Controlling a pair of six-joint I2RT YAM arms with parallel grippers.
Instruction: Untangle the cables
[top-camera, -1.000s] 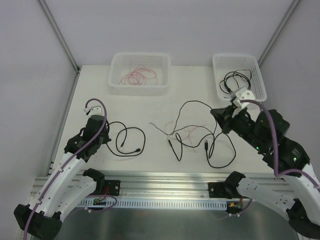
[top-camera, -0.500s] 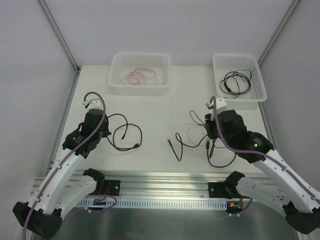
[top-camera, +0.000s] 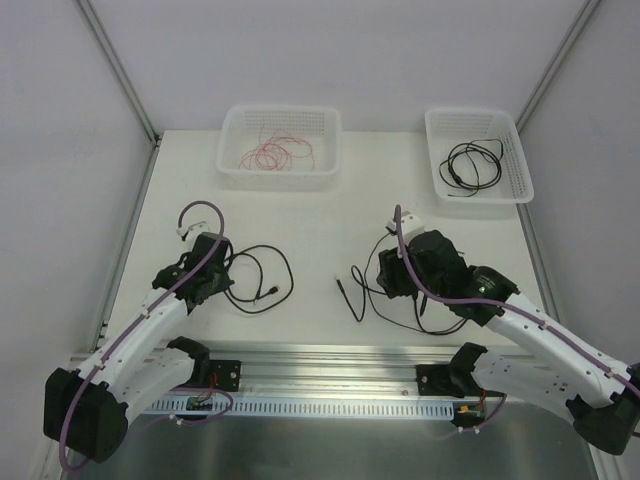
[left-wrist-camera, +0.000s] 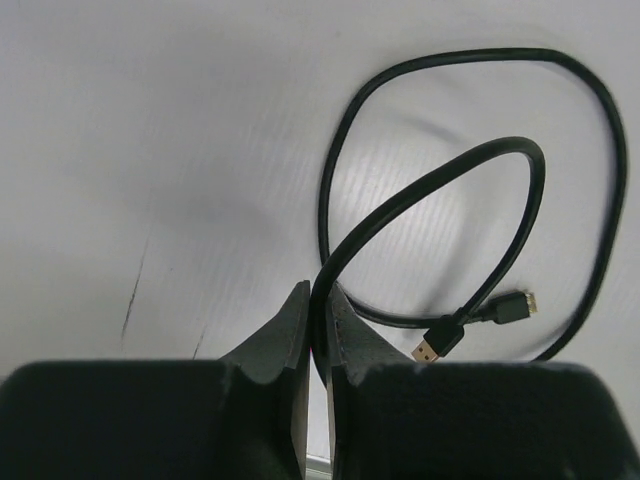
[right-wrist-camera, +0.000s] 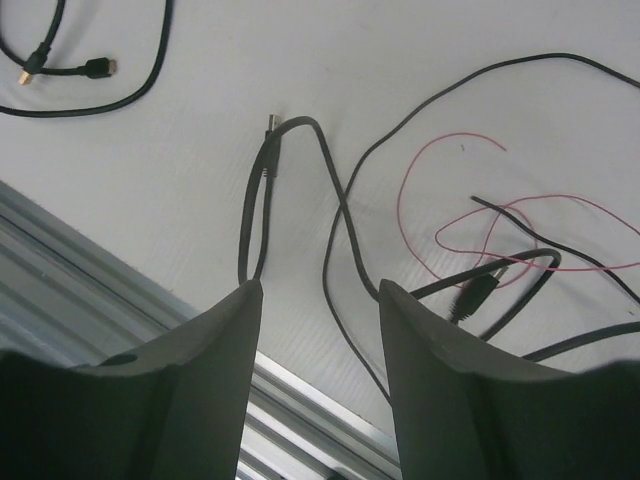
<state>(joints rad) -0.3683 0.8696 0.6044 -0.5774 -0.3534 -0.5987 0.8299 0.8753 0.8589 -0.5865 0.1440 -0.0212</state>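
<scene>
A black cable (top-camera: 268, 272) lies in loose loops at the left of the table. My left gripper (top-camera: 222, 280) is shut on one strand of it (left-wrist-camera: 440, 190), pinched between the jaws (left-wrist-camera: 318, 295), and the cable's two plugs (left-wrist-camera: 480, 325) lie just to the right. The tangle of black cables (right-wrist-camera: 335, 200) and fine red-pink wire (right-wrist-camera: 440, 190) lies mid-table. My right gripper (right-wrist-camera: 320, 290) hangs open over it with nothing between the fingers. From above, the right arm (top-camera: 430, 265) hides most of the tangle, and one black end (top-camera: 350, 295) sticks out to its left.
A white basket (top-camera: 230, 172) at the back holds red wire loops. A second white basket (top-camera: 520, 185) at the back right holds a coiled black cable. An aluminium rail (top-camera: 330, 360) runs along the table's near edge, close under my right gripper.
My right arm swung from the back right, left and down over the tangle, and its jaws opened. The tangle bunched up under it. My left arm moved down, the black loop staying roughly in place.
</scene>
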